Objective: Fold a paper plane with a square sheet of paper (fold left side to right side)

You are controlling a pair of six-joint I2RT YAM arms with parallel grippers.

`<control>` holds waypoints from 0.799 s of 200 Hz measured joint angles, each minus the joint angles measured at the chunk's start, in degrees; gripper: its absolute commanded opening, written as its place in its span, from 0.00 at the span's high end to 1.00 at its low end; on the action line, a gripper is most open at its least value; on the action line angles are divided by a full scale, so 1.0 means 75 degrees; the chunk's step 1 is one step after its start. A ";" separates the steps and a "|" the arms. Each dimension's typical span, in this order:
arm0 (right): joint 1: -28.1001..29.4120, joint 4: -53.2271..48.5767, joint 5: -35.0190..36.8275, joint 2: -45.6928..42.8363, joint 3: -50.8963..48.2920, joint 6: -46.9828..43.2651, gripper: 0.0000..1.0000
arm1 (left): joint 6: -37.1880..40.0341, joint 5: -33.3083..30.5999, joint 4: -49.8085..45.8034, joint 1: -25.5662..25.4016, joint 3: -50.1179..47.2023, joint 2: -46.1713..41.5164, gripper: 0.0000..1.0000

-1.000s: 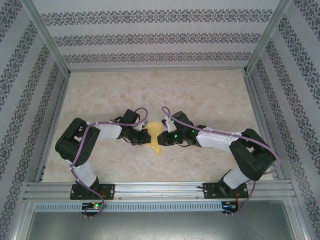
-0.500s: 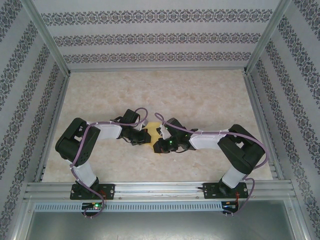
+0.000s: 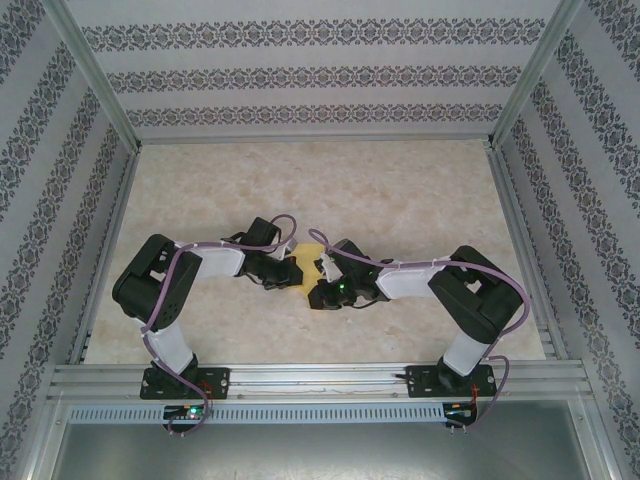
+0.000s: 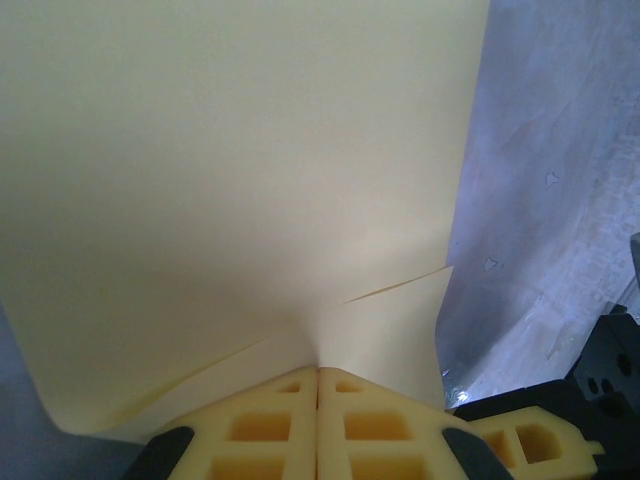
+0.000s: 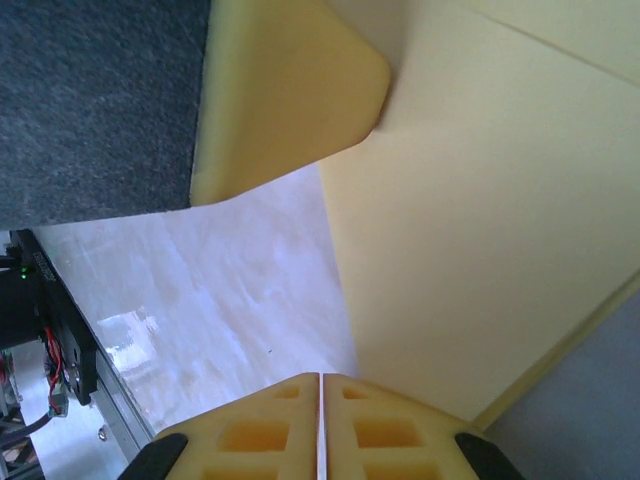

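The square sheet of paper (image 3: 307, 262) is lying on the counter (image 3: 420, 200) at its middle, btwn the two arms. It is being pinched at one edge by the left hand (image 4: 318, 372), which is fully shut on it, w/ small creases fanning out from the pinch. The right hand (image 5: 321, 378) is also being shown shut, pads together and nothing visible btwn them. Its tips are sitting at the sheet's edge, but contact can't be told. The left hand's fingertip is being seen in the right wrist view.

The paper is being judged v. light, thin and limp: it sags, curls and creases easily, tears if tugged, and prob. slides on the smooth counter. It is best taken at a corner or edge w/ the pad tips only, w/ light pressure, while the opposite side is being pinned.
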 measured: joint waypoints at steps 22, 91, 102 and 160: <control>0.0000 -0.0026 0.0026 0.0000 0.0000 -0.0003 0.90 | 0.0000 0.0000 0.0000 0.0000 0.0017 0.0015 0.94; -0.0017 -0.0163 0.0140 -0.0009 0.0000 -0.0032 0.88 | 0.0000 0.0009 0.0000 0.0000 0.0047 0.0044 0.94; -0.0020 -0.0204 0.0154 -0.0029 0.0000 -0.0035 0.88 | 0.0000 0.0006 -0.0003 0.0000 0.0058 0.0047 0.94; -0.0020 -0.0376 0.0207 -0.0052 0.0000 -0.0178 0.88 | 0.0000 0.0029 -0.0003 0.0000 0.0093 0.0085 0.94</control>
